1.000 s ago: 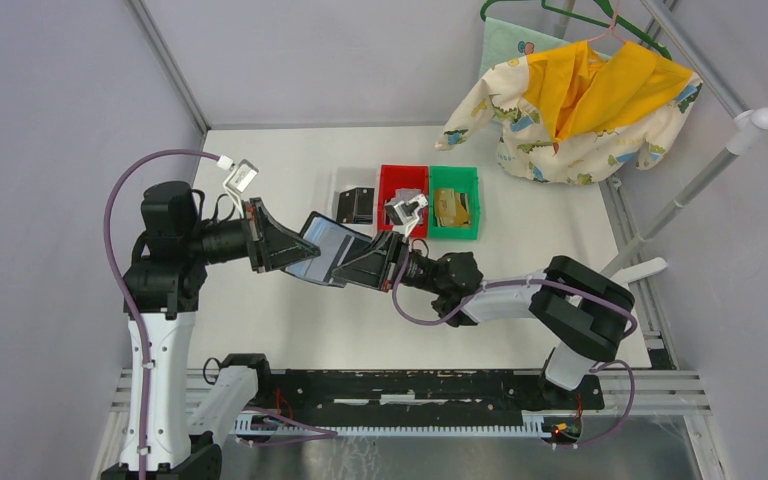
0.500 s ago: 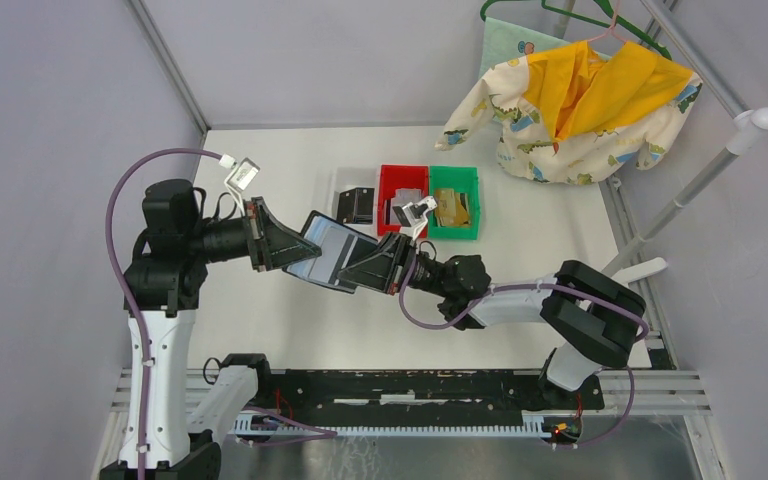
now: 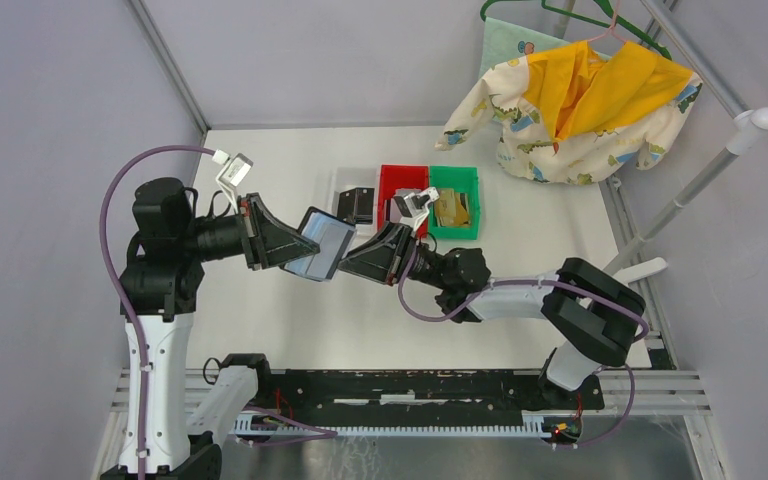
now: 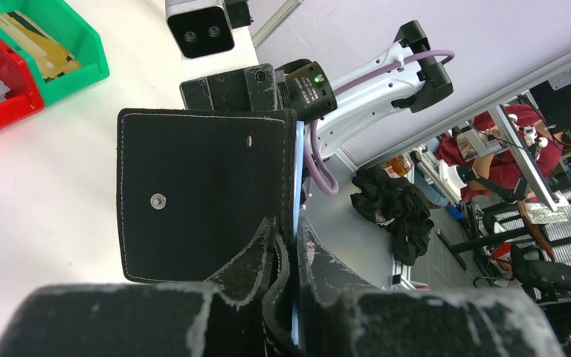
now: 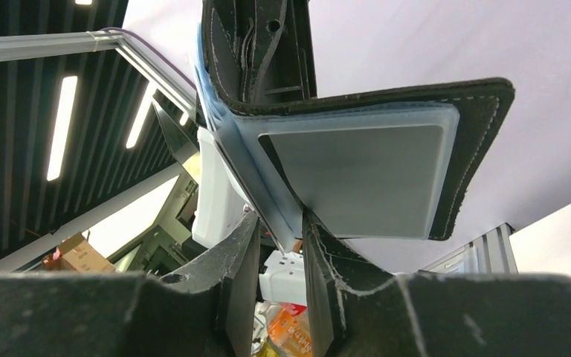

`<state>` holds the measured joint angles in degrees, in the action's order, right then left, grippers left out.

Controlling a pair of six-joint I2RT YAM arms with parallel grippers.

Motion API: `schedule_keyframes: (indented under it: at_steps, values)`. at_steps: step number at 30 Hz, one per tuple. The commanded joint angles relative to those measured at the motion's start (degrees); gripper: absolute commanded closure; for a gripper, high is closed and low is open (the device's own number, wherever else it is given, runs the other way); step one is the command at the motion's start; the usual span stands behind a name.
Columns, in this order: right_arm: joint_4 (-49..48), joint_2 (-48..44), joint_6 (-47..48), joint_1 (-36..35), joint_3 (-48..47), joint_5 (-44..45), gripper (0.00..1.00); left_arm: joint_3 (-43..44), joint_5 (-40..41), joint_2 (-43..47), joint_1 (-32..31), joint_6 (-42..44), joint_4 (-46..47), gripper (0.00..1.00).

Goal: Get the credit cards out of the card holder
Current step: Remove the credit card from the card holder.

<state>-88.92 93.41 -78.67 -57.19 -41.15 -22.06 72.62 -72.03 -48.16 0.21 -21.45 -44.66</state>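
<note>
I have the card holder [image 3: 322, 247] raised off the surface [image 3: 270, 330] between the 2 arms. The left hand [image 4: 286, 249] is clenched on 1 black cover near its edge. I judge it is held that way so the book fans open toward the other arm and the pockets can be reached without the surface getting in the way. The right hand [image 5: 281, 223] is pushed in at the open side, its 2 fingers standing on either side of a corner of the blue-grey sleeves [image 5: 450, 141]. I cannot tell whether they are pressing on those leaves or merely straddling them.

The overhead view gives me the layout: the pale inside of the holder is turned up toward the right arm. Behind it sit the white bin [image 3: 337, 192], red bin [image 3: 403, 170] and green bin [image 3: 454, 171], side by side. Tan-gold cards [image 3: 450, 208] already lie in the green one.

The left wrist view shows only the black outer cover and its metal stud [image 4: 157, 199], nothing of the pockets. The right wrist view alone shows what matters: a silvery-grey card [image 5: 357, 178] seated in a sleeve against the folded-out cover, and not between the fingers. So I judge at least 1 card is yet to come out.
</note>
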Motion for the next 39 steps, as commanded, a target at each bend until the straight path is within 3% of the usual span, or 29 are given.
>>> schedule_keyframes:
  at_steps: [1,10,16,39]
  values:
    - [-23.4,-0.8,-1.1,1.4,-3.6,1.2,0.69,2.1,-4.5,0.9,-0.3,-3.5,1.0,0.98]
    - [-23.3,-3.5,-1.4,2.5,-2.5,-0.5,0.75,2.0,-4.9,0.8,-0.3,-3.0,0.5,0.98]
    - [-23.3,-4.1,-1.6,2.6,-1.9,-0.9,0.99,2.0,-4.7,0.6,-0.3,-2.7,0.2,0.98]
    - [-23.3,-6.6,0.1,2.6,5.3,0.7,1.0,4.3,-2.2,-0.7,-0.3,-2.9,0.2,0.98]
